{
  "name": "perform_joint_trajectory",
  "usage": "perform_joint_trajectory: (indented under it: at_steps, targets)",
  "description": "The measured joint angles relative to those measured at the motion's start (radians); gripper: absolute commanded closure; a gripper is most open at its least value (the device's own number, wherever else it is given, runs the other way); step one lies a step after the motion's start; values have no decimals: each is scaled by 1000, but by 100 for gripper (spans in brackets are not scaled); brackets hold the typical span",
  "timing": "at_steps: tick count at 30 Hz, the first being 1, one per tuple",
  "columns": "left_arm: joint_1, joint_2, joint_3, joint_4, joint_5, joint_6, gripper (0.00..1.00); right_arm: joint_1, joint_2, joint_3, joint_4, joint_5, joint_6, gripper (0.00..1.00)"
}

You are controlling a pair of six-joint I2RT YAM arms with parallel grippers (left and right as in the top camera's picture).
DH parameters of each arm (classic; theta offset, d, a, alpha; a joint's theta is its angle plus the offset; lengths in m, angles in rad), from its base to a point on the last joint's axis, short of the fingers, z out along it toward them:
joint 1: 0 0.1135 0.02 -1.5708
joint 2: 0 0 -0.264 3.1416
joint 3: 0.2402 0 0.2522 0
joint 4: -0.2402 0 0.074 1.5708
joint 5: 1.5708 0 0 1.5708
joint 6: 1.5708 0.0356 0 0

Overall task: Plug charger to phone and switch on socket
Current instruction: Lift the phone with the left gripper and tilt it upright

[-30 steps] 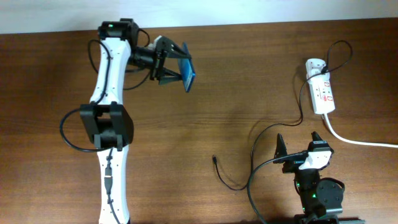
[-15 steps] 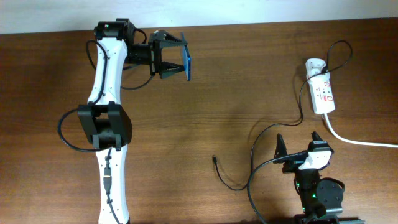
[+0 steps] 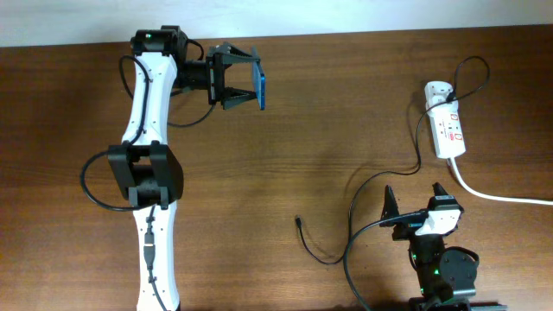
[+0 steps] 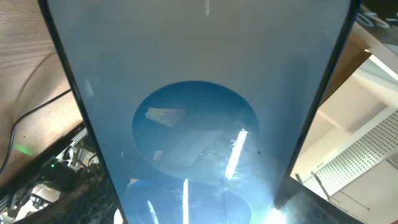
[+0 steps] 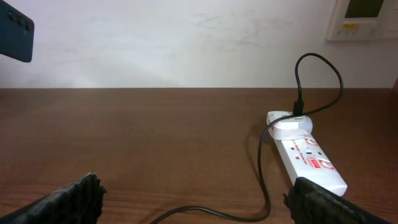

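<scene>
My left gripper (image 3: 242,79) is shut on the phone (image 3: 260,85) and holds it on edge above the table's far left. The blue screen with its darker oval fills the left wrist view (image 4: 196,134). The phone's dark back shows at the top left of the right wrist view (image 5: 15,38). The charger's thin black cable (image 3: 380,177) runs from its plug tip (image 3: 297,220) on the table to the white adapter (image 3: 437,91) in the socket (image 3: 448,130). The adapter (image 5: 292,122) and socket (image 5: 309,158) also show in the right wrist view. My right gripper (image 3: 416,200) is open and empty near the front edge.
A thick white cord (image 3: 497,195) leaves the socket toward the right edge. A white wall (image 5: 186,43) stands behind the table's far edge. The charger cable (image 5: 264,180) loops across the table in front of my right gripper.
My left gripper swung the phone from a tilted pose to a more upright one a second ago, and has held still since. The right arm has not moved.
</scene>
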State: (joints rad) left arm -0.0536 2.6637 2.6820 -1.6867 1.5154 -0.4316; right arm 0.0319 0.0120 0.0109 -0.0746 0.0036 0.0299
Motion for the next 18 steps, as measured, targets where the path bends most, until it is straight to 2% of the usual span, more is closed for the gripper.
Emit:
perform_joint_trajectory:
  at_steps: [18]
  targets:
    - [0,0,0,0,0,-7,29,0,0,0,0,0,0,2]
